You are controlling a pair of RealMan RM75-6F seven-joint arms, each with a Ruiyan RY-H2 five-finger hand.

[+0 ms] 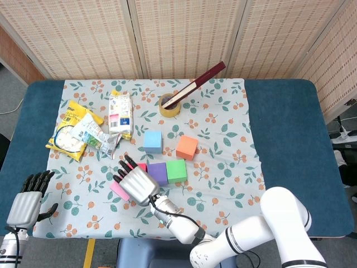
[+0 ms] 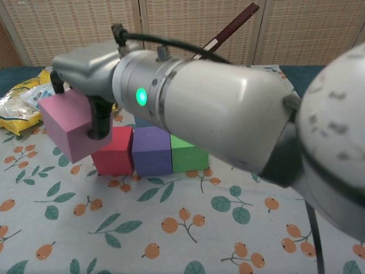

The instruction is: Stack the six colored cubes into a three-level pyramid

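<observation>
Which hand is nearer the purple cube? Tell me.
The right hand. It holds the pink cube in the air just left of the row, close beside the red cube. The left hand hangs at the table's near-left edge, far off.

Red cube (image 2: 113, 153), purple cube (image 2: 151, 151), green cube (image 2: 187, 155) side by side in a row, touching. Blue cube (image 1: 153, 140) and orange cube (image 1: 187, 147) farther back, apart. Pink cube (image 2: 67, 124) — tilted, lifted off the cloth at near left, gripped in right robot hand (image 1: 135, 183).
</observation>
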